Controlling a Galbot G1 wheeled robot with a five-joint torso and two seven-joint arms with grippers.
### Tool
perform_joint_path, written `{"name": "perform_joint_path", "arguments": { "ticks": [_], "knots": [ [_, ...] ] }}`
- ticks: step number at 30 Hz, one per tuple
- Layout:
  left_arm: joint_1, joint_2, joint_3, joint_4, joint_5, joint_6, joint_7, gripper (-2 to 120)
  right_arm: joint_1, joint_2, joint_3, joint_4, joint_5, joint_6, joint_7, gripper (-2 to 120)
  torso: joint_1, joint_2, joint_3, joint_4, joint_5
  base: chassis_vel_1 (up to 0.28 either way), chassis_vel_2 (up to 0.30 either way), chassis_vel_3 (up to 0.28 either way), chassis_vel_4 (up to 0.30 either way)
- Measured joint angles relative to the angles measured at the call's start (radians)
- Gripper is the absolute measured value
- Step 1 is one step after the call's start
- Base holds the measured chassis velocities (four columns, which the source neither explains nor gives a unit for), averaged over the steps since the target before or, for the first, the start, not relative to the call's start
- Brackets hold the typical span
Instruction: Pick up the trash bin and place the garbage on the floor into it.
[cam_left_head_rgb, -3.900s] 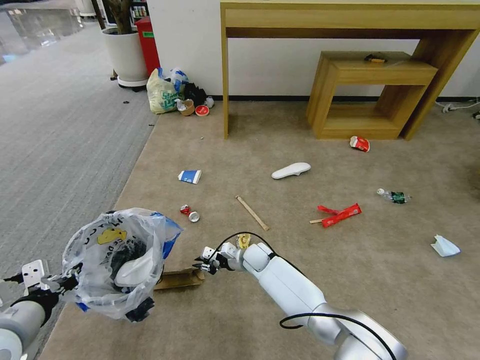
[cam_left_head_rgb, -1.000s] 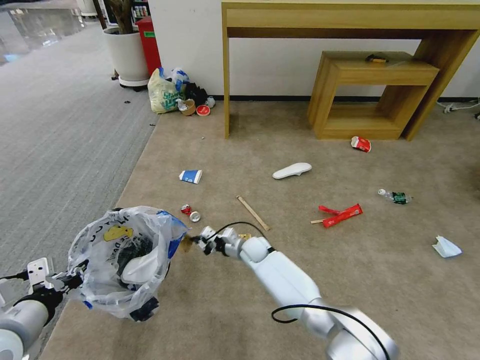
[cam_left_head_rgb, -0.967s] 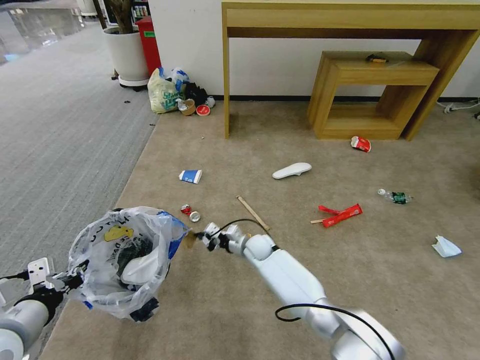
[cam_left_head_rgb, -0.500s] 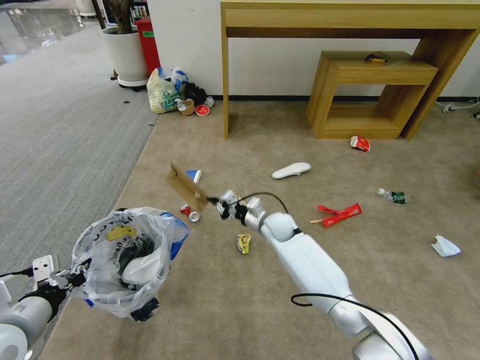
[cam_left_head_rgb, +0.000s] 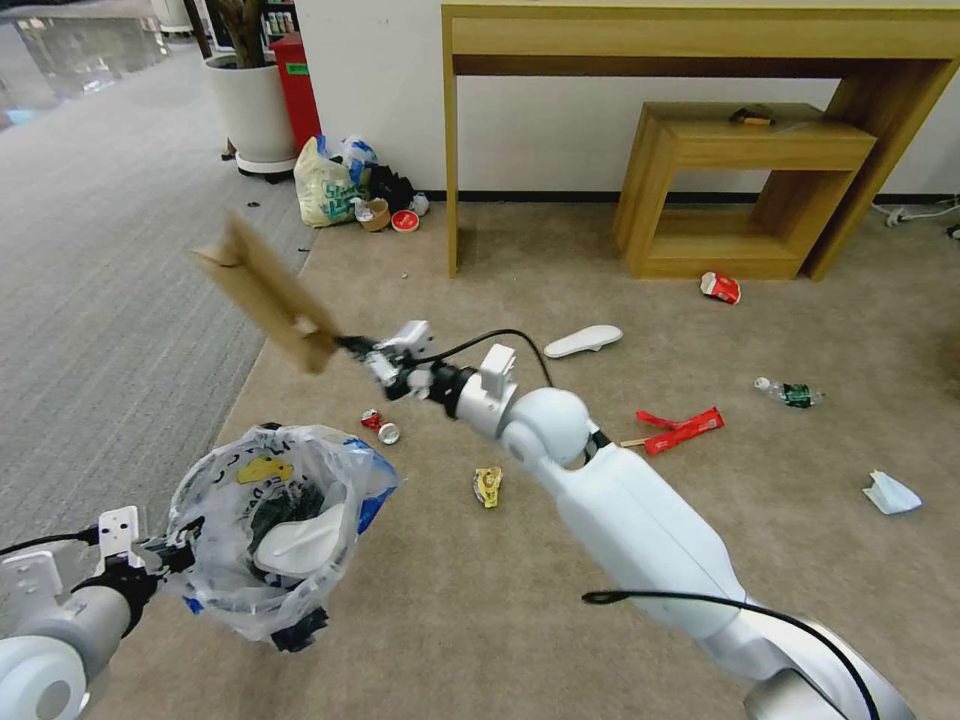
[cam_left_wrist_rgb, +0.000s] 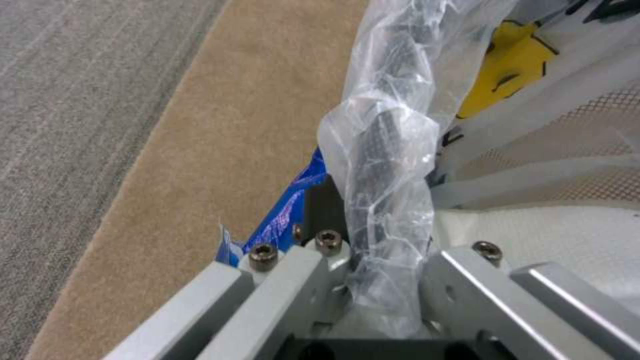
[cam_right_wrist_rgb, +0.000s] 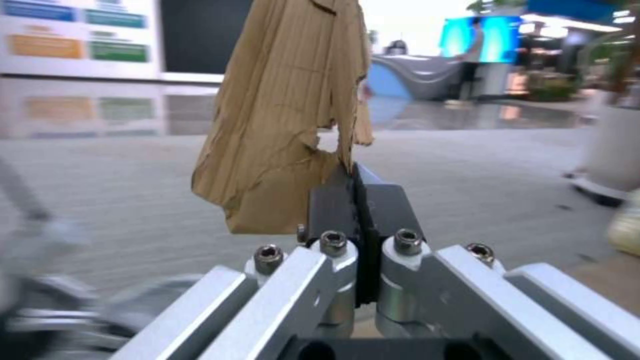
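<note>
My left gripper (cam_left_head_rgb: 160, 556) is shut on the rim of the black trash bin (cam_left_head_rgb: 270, 530), held above the beige floor (cam_left_head_rgb: 470, 610). In the left wrist view its fingers (cam_left_wrist_rgb: 313, 270) clamp the bag-wrapped rim of the bin (cam_left_wrist_rgb: 383, 150). A white insole (cam_left_head_rgb: 300, 540) lies inside the bin. My right gripper (cam_left_head_rgb: 352, 346) is shut on a strip of brown cardboard (cam_left_head_rgb: 265, 290), raised high above and behind the bin. The right wrist view shows the gripper (cam_right_wrist_rgb: 353, 200) pinching the cardboard (cam_right_wrist_rgb: 287, 115). A white insole (cam_left_head_rgb: 583, 341), red wrappers (cam_left_head_rgb: 680, 428), a crushed can (cam_left_head_rgb: 380, 426) and a bottle (cam_left_head_rgb: 790, 393) lie scattered.
A tall wooden console (cam_left_head_rgb: 700, 40) and a low wooden shelf (cam_left_head_rgb: 750, 190) stand against the back wall. A yellowish-green tied bag (cam_left_head_rgb: 325, 185) and a white planter (cam_left_head_rgb: 250, 110) sit at the back left. Grey striped carpet (cam_left_head_rgb: 110, 280) borders the left. A tissue (cam_left_head_rgb: 890, 493) lies far right.
My right arm has lifted the cardboard off the floor beside the bin and swung it up and to the left. The bin has shifted slightly right.
</note>
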Motion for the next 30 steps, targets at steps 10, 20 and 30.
{"name": "perform_joint_path", "arguments": {
  "ticks": [10,20,30],
  "knots": [
    [-0.010,-0.002,0.050,-0.026,0.010,0.000,-0.016,0,-0.057,-0.043,-0.137,0.049,-0.041,0.002,0.020,0,0.000,0.000,0.000,-0.0001,0.0000,0.000,0.000,0.000,0.000],
    [0.006,0.000,0.050,-0.048,0.006,0.000,-0.017,0,-0.126,-0.067,-0.123,0.051,-0.098,0.009,0.025,0,0.000,0.000,0.000,0.0000,0.0000,0.000,0.000,0.000,0.000],
    [0.018,0.002,0.047,-0.064,0.006,0.000,-0.015,0,-0.198,-0.098,-0.100,0.074,-0.153,0.014,0.051,14,0.000,0.000,0.000,0.0000,0.0001,0.000,0.000,0.000,0.000]
  ]
}}
